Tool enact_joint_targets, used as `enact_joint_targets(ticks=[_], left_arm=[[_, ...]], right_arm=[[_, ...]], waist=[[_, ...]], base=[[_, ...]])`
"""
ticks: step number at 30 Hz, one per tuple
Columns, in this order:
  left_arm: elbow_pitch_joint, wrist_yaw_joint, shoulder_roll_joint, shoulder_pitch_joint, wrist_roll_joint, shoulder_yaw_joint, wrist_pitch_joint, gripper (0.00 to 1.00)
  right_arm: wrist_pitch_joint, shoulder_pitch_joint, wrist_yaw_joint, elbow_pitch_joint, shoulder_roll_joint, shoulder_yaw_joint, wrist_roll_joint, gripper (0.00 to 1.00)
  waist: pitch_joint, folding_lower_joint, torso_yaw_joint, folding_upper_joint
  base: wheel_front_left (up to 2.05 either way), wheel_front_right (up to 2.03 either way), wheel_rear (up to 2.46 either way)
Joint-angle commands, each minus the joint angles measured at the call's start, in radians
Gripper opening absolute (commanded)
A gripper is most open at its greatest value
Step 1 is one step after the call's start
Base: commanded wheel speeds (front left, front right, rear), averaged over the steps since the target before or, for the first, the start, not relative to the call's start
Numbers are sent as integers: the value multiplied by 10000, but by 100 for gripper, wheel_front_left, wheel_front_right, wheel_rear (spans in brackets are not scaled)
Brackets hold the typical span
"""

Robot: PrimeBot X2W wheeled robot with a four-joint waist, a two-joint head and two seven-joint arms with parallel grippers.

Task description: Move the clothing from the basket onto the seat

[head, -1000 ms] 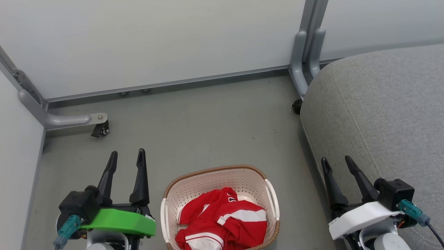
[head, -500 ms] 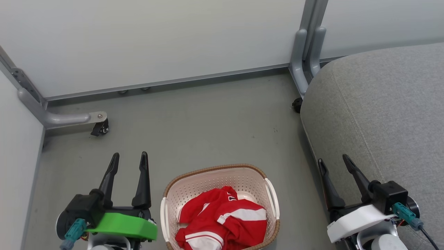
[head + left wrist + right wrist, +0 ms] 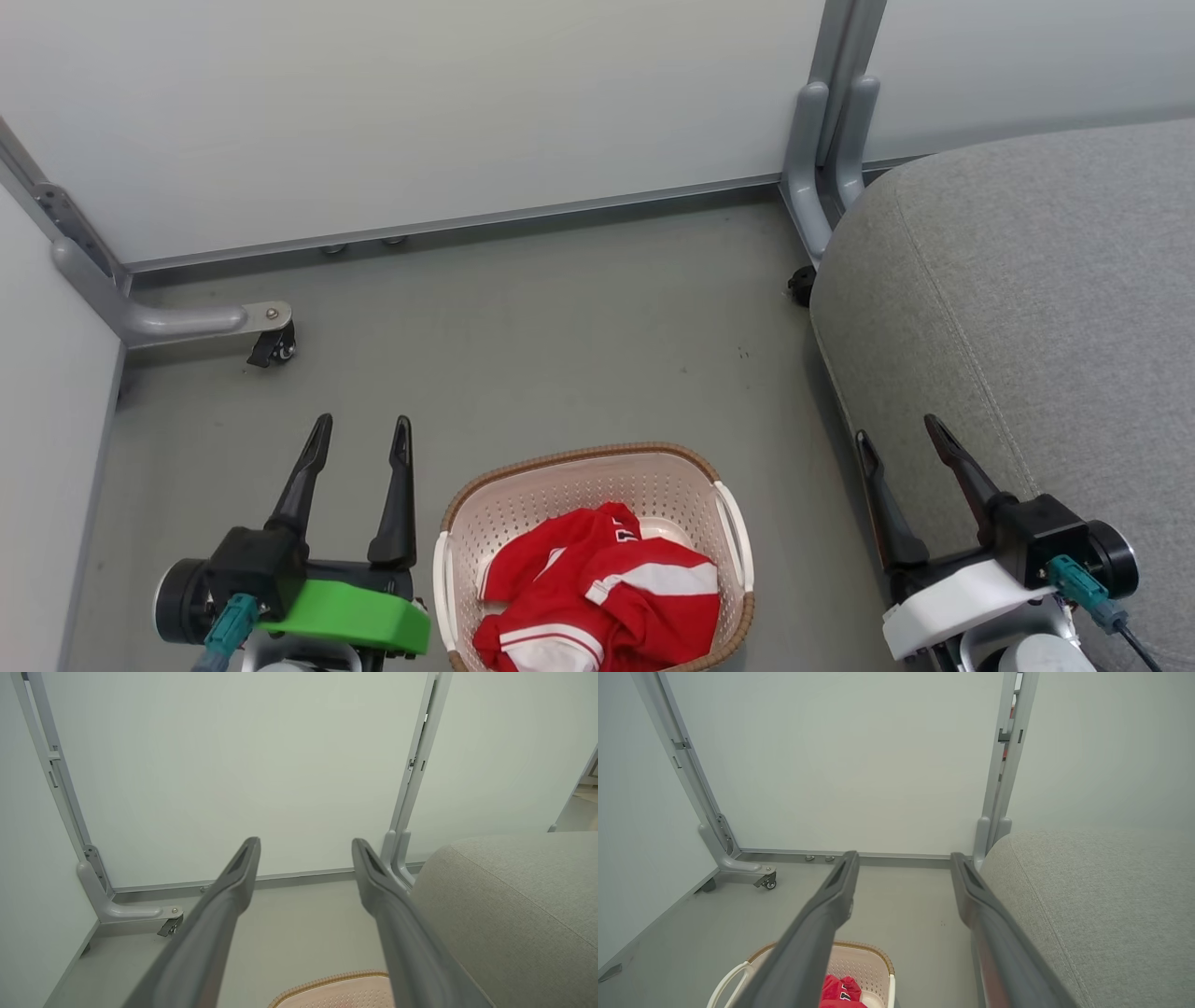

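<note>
As far as the clothing goes: all the red-and-white fabric I can see is bunched in a heap inside the basket, at 6 o'clock in the head view. Can't tell if it's 1 garment or 2.
basket: on the floor, heap filling the near half, far half bare. Nothing hangs over the rim.
seat: big grey cushion at 3 o'clock of the basket, with a strip of floor between them. 0 red on the part that shows.
left gripper: just beside the basket at its 9 o'clock, fingers spread apart with nothing between them, pointing toward 12 o'clock.
right gripper: at 3 o'clock of the basket, near the seat's edge, fingers likewise apart and holding nothing.
floor: plain grey, no stray clothes lying on it.
partition: white panels at 12 o'clock, with a caster foot at 10 o'clock.
progress: my read is 0 moved, no grab started yet.
left to do: reach into the basket, pinch the heap, lift it clear of the rim, carry it toward 3 o'clock, drop it on the cushion, then check for a 2nd piece.
</note>
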Motion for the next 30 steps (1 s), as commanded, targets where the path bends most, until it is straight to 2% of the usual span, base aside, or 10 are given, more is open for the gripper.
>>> enact_joint_targets(ticks=[1, 7, 30], left_arm=[[-41, -34, 60, 129, 195, -9, -92, 100], [-82, -37, 60, 168, 631, -42, -202, 100], [38, -68, 61, 122, 585, -200, -179, 100]], right_arm=[[-102, 105, 0, -50, -58, 8, -216, 100], [-194, 127, 0, -71, -61, 52, -616, 100], [-193, 80, -1, -68, -59, 76, -472, 100]], waist=[[-7, 0, -2, 72], [-22, 0, -15, 75], [-22, 0, -119, 76]], base=[[0, 0, 0], [0, 0, 0], [0, 0, 0]])
